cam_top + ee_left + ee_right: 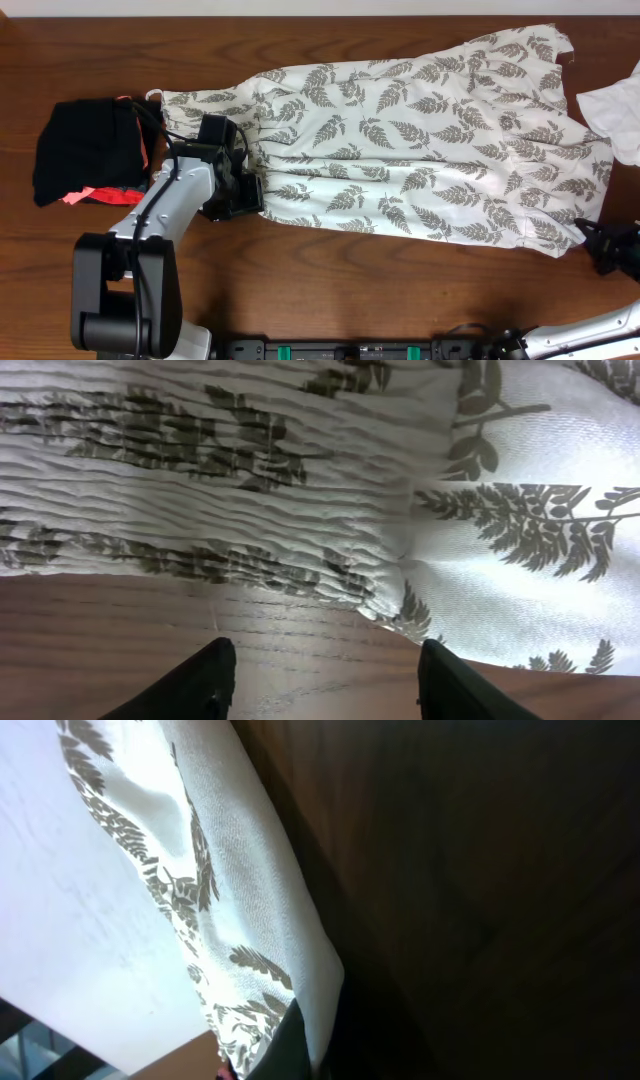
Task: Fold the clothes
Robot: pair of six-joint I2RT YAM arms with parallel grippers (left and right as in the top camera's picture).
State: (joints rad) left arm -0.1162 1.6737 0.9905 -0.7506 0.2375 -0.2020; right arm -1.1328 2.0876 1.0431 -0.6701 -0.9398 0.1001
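From my overhead feed, the fern-print dress (400,130) lies spread flat across the wooden counter (330,290), straps toward the left and the wide hem toward the right. My left arm (165,205) rises from its base at the near left and reaches up and to the right, with its wrist over the near edge of the gathered bodice. The left hand (325,670) is released: its two dark fingers (205,685) stand apart above bare wood, and the dress edge is just ahead of them, not between them. My right arm (590,335) comes in low from the near right corner. The right hand (598,243) is clenched on the near right corner of the hem, and its wrist view shows fabric running down into the dark fingers (285,1050). A black bundle (85,150) with coral trim sits just beside the straps, and a plain white cloth (615,115) lies at the right edge.
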